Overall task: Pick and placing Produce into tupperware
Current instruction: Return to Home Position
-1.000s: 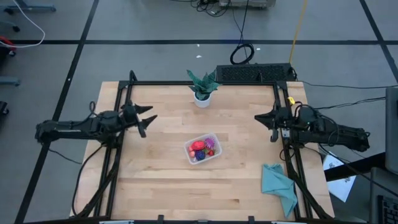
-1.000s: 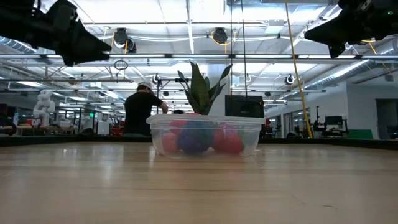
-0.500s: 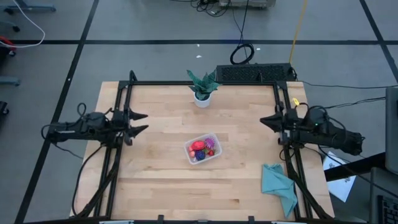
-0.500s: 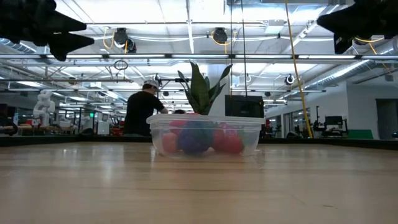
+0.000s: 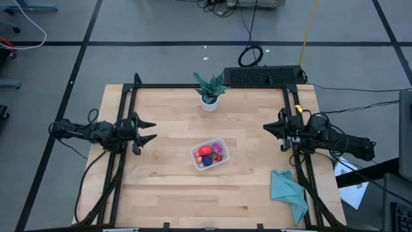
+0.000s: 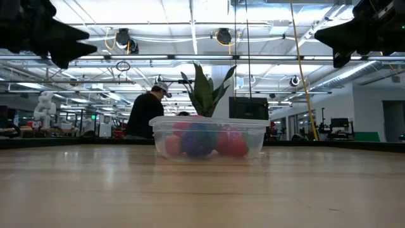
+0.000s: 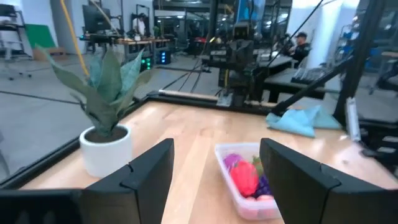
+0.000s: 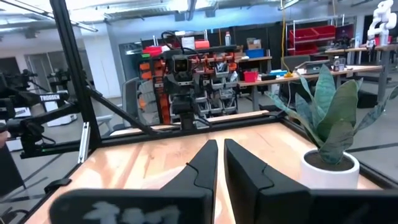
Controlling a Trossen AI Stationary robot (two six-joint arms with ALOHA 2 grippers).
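Over the desk (image 5: 167,187), looking straight down, we find the tupperware (image 5: 194,153) near the middle, with the produce (image 5: 207,154) heaped inside it in red, pink and purple. We see the left tool (image 5: 153,131) at the desk's left edge and the right tool (image 5: 267,127) at its right edge. Both point inward and are well apart from the tupperware. A potted plant (image 5: 209,90) stands at the far edge, and a teal cloth (image 5: 288,191) lies near the front right corner. At desk height, we see the tupperware (image 6: 253,136) upright on the wood and the produce (image 6: 199,139) showing through its clear wall. The potted plant is behind it, and the two tools are high up, one at each upper corner. A person (image 6: 147,114) leans forward in the room beyond. From the left wrist, we see that tool's fingers (image 7: 149,171) spread wide with nothing between them, and the tupperware with its produce sits on the desk ahead. From the right wrist, we see the fingers (image 8: 202,165) drawn almost together, with only a thin gap between them and nothing gripped, and the potted plant stands farther off.
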